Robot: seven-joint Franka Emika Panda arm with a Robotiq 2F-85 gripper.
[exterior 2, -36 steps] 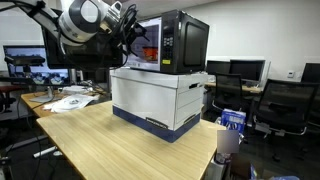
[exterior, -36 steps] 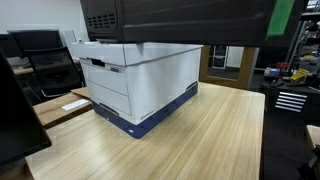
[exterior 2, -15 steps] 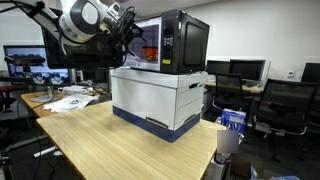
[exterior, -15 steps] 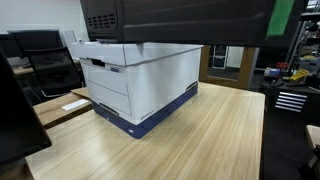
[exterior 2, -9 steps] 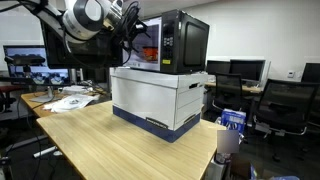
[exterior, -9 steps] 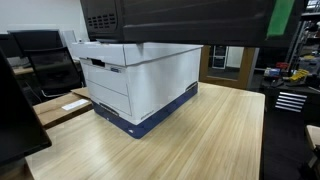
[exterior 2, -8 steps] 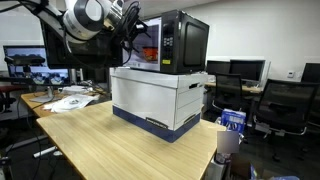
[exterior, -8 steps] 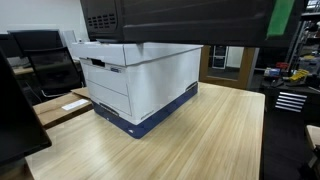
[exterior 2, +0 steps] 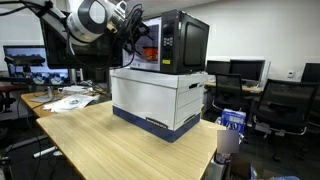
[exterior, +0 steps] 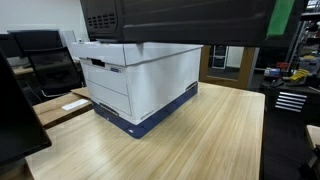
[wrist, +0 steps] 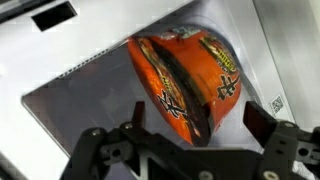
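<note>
A black microwave (exterior 2: 178, 40) stands on a white file box (exterior 2: 160, 95) on the wooden table; it also fills the top of an exterior view (exterior: 180, 20). My gripper (exterior 2: 137, 36) is at the microwave's open front. In the wrist view my gripper (wrist: 195, 113) is open, with its two black fingers spread on either side of an orange instant noodle cup (wrist: 185, 70). The cup lies tilted on the white floor of the microwave's cavity (wrist: 70, 110). The fingers do not touch the cup.
The white box (exterior: 140, 85) with a blue base sits mid-table on the wooden table (exterior: 190, 145). Papers (exterior 2: 70, 100) lie at the table's far end. Office chairs (exterior 2: 285, 105), monitors (exterior 2: 25, 58) and a blue-capped object (exterior 2: 233, 122) at the table's edge surround it.
My arm has shifted slightly up and towards the microwave's front. The microwave, box and table have not moved.
</note>
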